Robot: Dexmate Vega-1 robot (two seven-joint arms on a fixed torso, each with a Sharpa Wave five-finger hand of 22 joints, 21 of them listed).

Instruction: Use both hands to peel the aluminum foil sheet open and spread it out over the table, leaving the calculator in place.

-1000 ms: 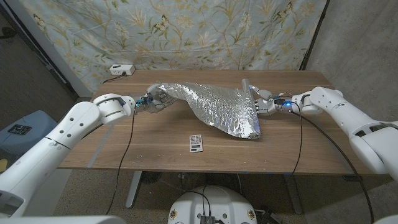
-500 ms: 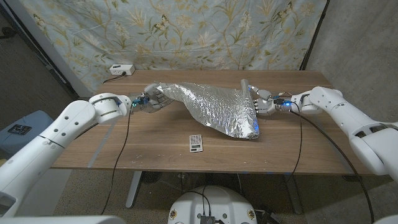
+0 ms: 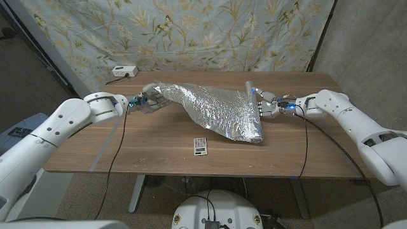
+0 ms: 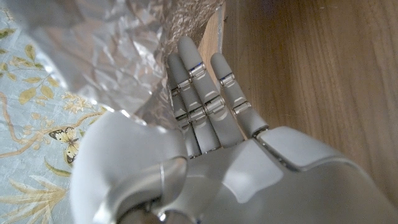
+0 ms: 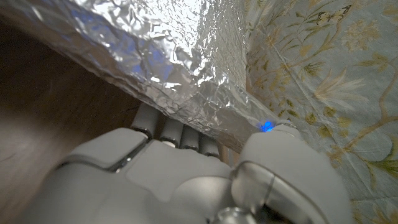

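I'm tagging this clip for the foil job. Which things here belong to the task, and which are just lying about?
Part of the job:
- aluminum foil sheet, gripped at both ends
- left hand
- right hand
- calculator, to stay put
- wooden table

Just lying about:
- white power strip at the table's far left corner
- floral curtain behind

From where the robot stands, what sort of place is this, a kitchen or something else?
Probably a makeshift robot test room, not a kitchen: a floral cloth backdrop hangs behind a plain wooden table, with bare grey walls beside it and a power strip at the table's far edge.
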